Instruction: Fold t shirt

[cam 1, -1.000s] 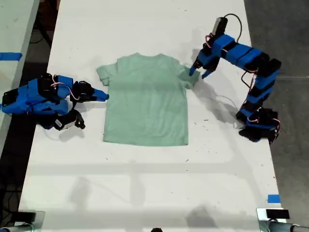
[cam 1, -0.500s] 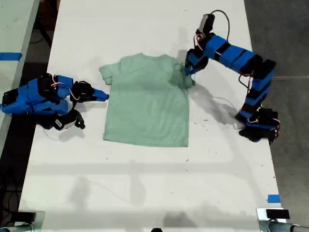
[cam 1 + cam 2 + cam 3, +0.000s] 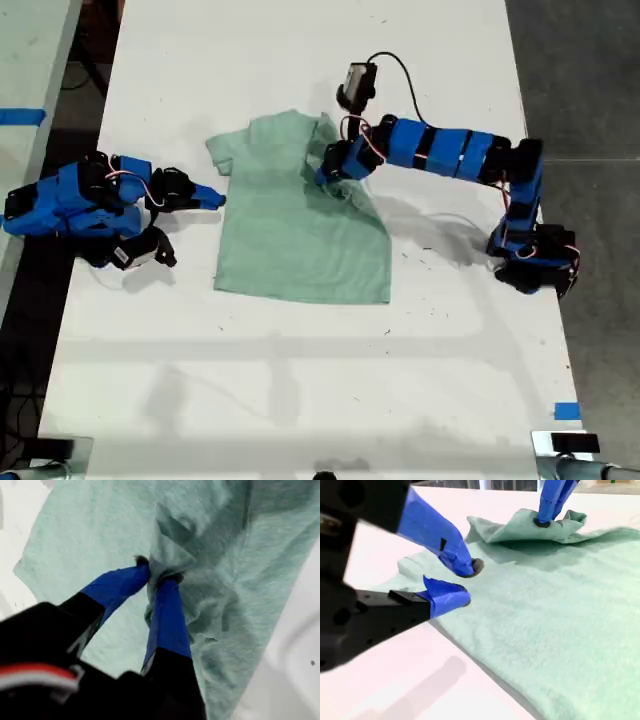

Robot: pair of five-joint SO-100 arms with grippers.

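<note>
- The white table fills the exterior view, and the t shirt lies near its centre, slightly toward 12 o'clock.
- The t shirt's long axis runs from 12 to 6 o'clock in the exterior view: neck at 12, hem at 6. The sleeve on the 3 o'clock side is drawn inward over the chest, so that side is bunched; the sleeve at 9 o'clock lies flat.
- My first gripper sits over the upper chest, its jaws pinched tight on a gathered fold of the t shirt's cloth, which puckers around the tips.
- My second gripper rests at the 9 o'clock sleeve edge, jaws parted a little, nothing between them.
- I judge the cloth light, limp and thin: it will drape and crease instead of keeping a line, and may drag on the table. The sleeve tip or shoulder seam looks the best hold, with the far side pinned if it creeps.
</note>
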